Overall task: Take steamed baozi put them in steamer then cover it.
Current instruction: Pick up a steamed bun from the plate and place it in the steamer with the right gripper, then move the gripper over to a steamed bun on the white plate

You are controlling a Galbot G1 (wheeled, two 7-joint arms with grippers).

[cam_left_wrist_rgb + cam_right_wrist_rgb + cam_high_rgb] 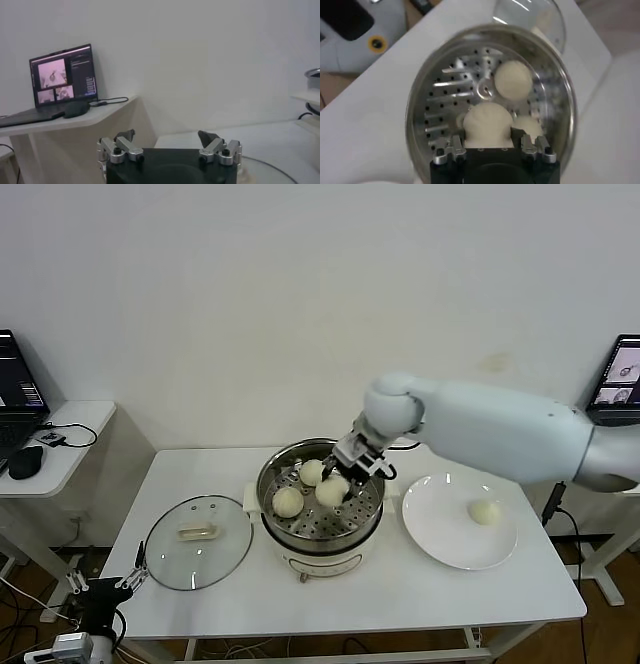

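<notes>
Reaching over the steamer (320,509) in the head view, the right tool (345,476) grips one baozi (331,491) just above the perforated tray, beside two other buns (288,502) (a fourth bun (484,511) lies on the white plate (440,539)). On the desk (400,594), the cover (197,542) rests flat to the steamer's left, and the left tool (135,577) hangs near the desk's front-left corner.

From the left wrist, the left tool (169,142) stands released, fingers wide apart, with a laptop (60,80) beyond.

From the right wrist, the right tool (488,145) clasps its baozi (487,122), still above the tray.
</notes>
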